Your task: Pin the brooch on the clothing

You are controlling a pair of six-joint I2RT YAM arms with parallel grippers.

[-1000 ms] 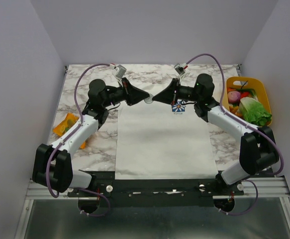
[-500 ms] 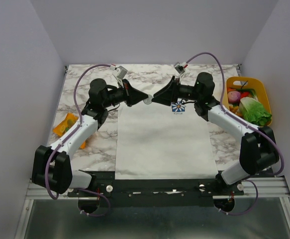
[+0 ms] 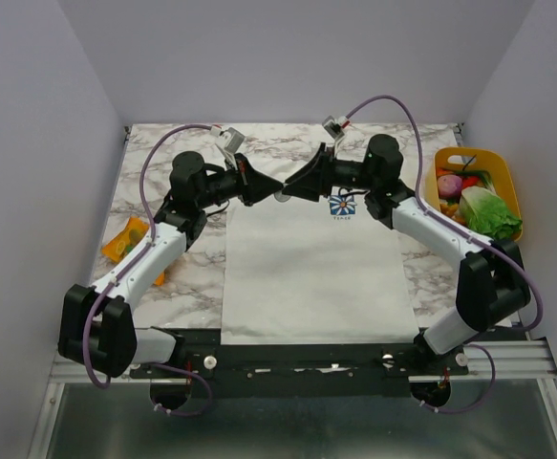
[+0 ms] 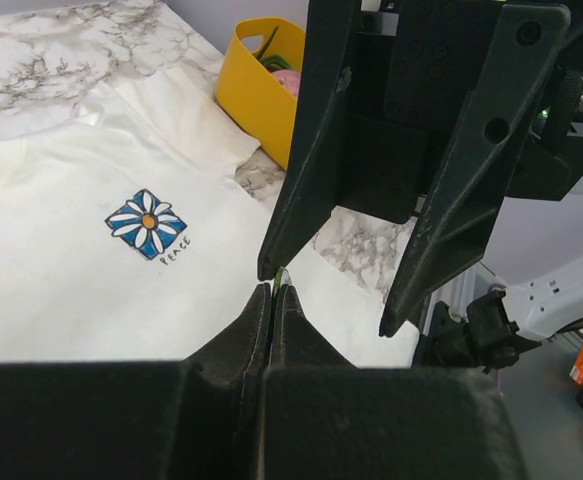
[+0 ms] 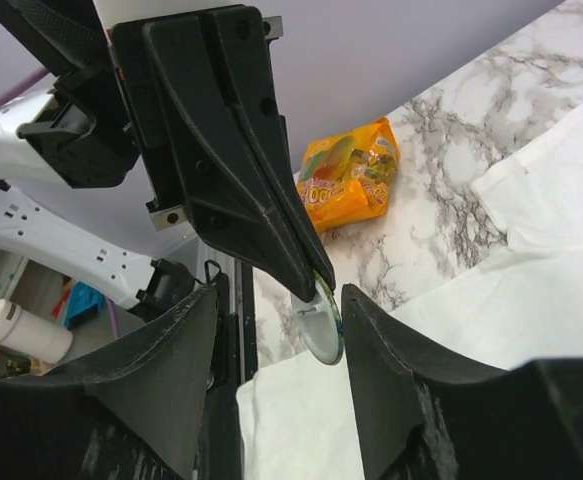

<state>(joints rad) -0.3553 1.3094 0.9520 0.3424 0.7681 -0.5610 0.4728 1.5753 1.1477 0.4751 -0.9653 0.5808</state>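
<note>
My left gripper [image 3: 278, 187] pinches the brooch [image 5: 322, 328] above the T-shirt [image 3: 307, 277] collar at 12 o'clock, while my right gripper [image 4: 326, 298], fingers wide, straddles it from 3 o'clock

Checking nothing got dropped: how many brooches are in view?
1. The brooch is pinched by the left gripper, between the fingers of the open right gripper, near the top edge of the T-shirt. Another could be hidden under the arms.

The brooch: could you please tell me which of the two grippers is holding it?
The left gripper: its fingers are shut on the edge of the brooch. The right gripper is open, its fingers spread either side of the brooch without touching it.
</note>
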